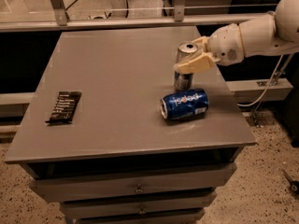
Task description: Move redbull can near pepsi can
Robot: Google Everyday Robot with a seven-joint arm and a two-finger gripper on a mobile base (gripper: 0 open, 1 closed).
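Observation:
The redbull can (183,80) is slim and silver and stands upright on the grey table (117,92), just behind the pepsi can (184,104). The pepsi can is bright blue and lies on its side near the table's right front. My gripper (195,59) reaches in from the right on a white arm. Its cream fingers (194,65) are opening around the upper part of the redbull can. The can's base is at or just above the tabletop; I cannot tell which.
A dark snack bar packet (63,107) lies near the table's left edge. Drawers (135,188) sit below the tabletop. A metal railing (117,22) runs behind the table. A cable (266,90) hangs at the right.

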